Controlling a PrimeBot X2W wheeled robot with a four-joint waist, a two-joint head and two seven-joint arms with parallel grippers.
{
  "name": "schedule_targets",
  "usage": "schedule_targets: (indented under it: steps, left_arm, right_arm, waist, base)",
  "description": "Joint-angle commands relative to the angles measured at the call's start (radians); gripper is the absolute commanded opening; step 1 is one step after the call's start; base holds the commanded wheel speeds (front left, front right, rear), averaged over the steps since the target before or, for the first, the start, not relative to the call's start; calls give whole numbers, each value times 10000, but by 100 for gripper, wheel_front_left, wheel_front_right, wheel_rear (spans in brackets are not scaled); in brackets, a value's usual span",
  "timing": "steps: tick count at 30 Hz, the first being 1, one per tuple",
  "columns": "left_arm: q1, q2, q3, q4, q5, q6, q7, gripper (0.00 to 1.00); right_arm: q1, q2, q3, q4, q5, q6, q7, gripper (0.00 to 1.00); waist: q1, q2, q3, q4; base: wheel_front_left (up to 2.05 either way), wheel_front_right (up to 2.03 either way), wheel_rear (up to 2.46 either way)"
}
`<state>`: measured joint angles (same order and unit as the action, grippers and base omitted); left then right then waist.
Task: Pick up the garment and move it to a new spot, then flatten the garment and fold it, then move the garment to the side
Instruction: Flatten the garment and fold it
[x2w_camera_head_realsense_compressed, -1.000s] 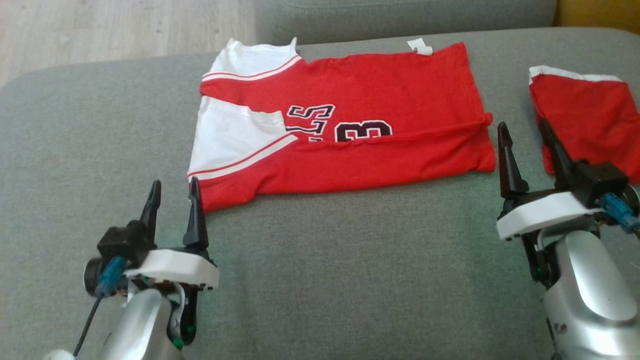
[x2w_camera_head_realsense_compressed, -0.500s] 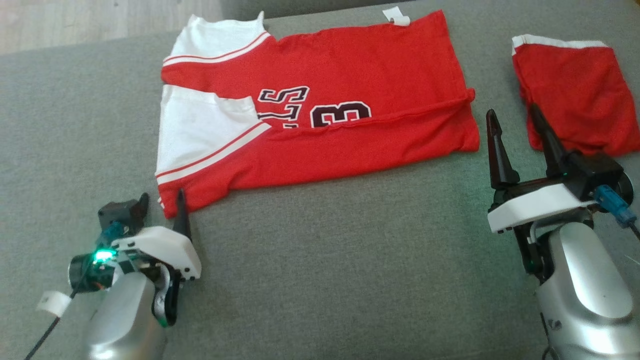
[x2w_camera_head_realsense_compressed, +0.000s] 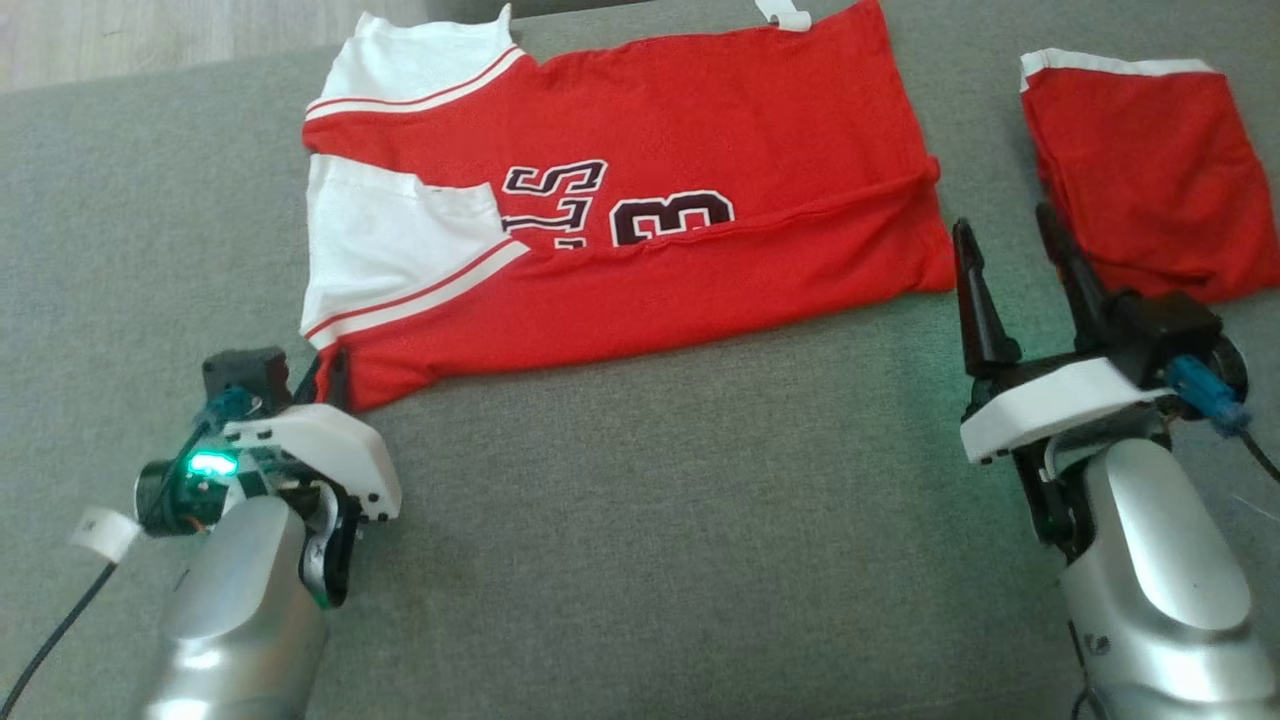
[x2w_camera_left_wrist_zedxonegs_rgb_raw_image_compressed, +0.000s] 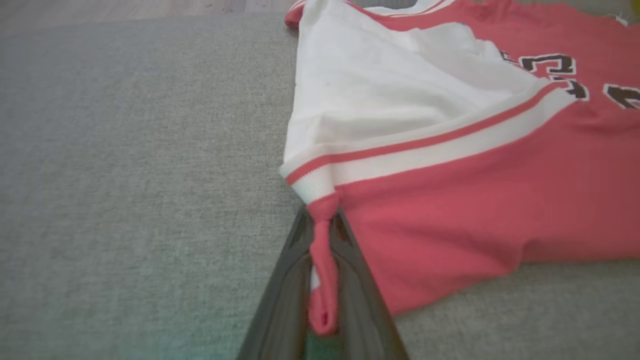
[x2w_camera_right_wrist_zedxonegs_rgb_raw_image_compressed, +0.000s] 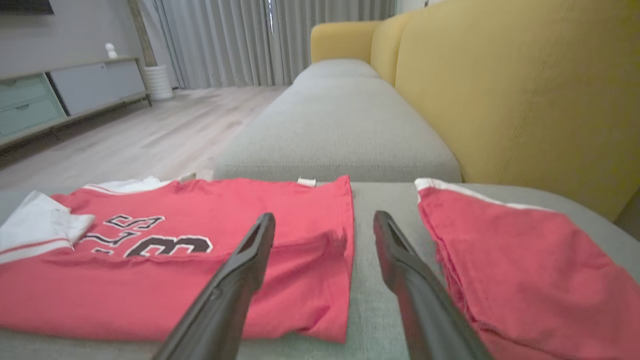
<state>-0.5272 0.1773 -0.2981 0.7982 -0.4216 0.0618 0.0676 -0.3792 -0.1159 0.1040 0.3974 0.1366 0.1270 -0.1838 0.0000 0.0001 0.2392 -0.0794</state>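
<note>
Red-and-white knit jersey with dark numerals (x2w_camera_head_realsense_compressed: 640, 230) lies flat, one lengthwise fold in, upper centre of frame on grey fabric cushion (x2w_camera_head_realsense_compressed: 640, 520). Left gripper (x2w_camera_head_realsense_compressed: 325, 370) clenched on its lower-left corner. Right gripper (x2w_camera_head_realsense_compressed: 1003, 222) spread, empty, beside right hem. Likely mid-fold; cross-fold and shifting aside remain.

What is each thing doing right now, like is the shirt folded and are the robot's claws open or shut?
jersey, folded along its length, lying flat on the grey cushion.
left gripper, shut on the jersey's near corner.
right gripper, open, holding nothing, between the two garments.
second red garment, folded, lying on the cushion, not gripped.
</note>
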Motion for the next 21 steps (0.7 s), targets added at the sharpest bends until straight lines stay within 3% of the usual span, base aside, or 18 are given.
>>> schedule_targets:
  steps: [1,5,11,21]
  left_arm:
    - [41,274,225,-39,-4,78,-125,0]
    - [-105,261,299,-585,36,107,-1061,0]
    - [-417,273,1,-1535,345,-288,-2380,0]
    - [-654,220,-311,-1877,558,-358,-2727,0]
  right_arm:
    - [-353,108,116,-112,-125,37,231,100]
    - [-602,317,-365,532,-436,37,1069,100]
    - [-1287,622,-1508,1817,-750,37,2264,100]
    - [-2375,654,-1932,4152,-759,37,3094,100]
  waist:
    - [0,-1,-32,70]
    - [0,-1,-77,286]
    - [0,-1,-1,674]
    - [0,-1,143,1063]
  base:
    - [0,0,0]
    - [0,0,0]
    - [0,0,0]
    - [0,0,0]
